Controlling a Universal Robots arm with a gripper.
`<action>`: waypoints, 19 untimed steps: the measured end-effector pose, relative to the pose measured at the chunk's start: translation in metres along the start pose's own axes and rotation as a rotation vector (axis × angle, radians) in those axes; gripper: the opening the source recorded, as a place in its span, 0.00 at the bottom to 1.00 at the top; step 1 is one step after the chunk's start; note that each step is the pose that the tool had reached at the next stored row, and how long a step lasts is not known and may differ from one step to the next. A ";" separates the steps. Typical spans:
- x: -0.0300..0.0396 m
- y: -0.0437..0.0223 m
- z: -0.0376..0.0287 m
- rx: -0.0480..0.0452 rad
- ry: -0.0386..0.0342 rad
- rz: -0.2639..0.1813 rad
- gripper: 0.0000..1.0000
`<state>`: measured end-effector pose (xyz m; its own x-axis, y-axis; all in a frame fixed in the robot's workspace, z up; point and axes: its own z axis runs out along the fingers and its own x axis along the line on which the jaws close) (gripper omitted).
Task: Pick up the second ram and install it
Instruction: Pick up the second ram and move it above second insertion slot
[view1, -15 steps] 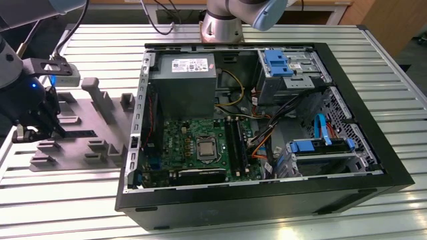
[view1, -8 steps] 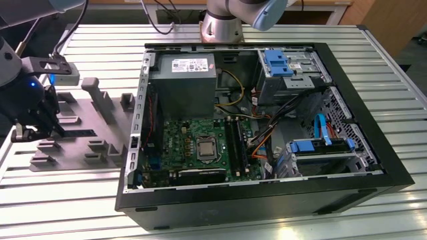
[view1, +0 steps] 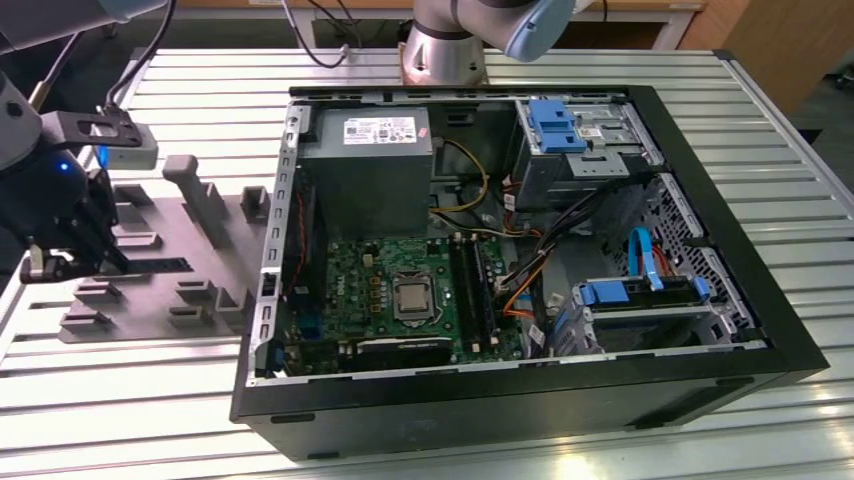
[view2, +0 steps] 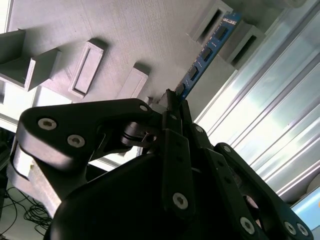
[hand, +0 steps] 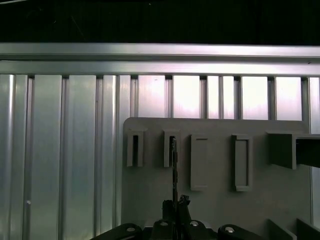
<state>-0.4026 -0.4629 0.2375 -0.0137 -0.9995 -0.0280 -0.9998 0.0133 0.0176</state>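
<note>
In the exterior view our gripper (view1: 54, 265) hangs over the grey holder plate (view1: 147, 240). The second wrist view shows it clamped on the memory stick (view2: 207, 50), whose far end is at the plate's slot. The first wrist view agrees. We judge it gripped but not yet installed.

Exterior view overlooks the computer case (view1: 534, 410); both wrist views closely face the holder plate (hand: 145, 200) (view2: 125, 30).

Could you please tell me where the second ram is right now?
The second ram stands on edge at the grey holder plate, clamped in the gripper, at the exterior view's left beside the computer case.
</note>
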 end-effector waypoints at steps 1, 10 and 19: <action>0.0000 0.0000 -0.0003 0.0000 0.0000 0.000 0.14; -0.0001 0.0001 -0.0036 0.0000 0.0000 0.000 0.14; -0.0002 0.0001 -0.0076 0.0001 0.0000 0.000 0.14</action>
<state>-0.4026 -0.4629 0.2451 -0.0137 -0.9995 -0.0280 -0.9998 0.0133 0.0175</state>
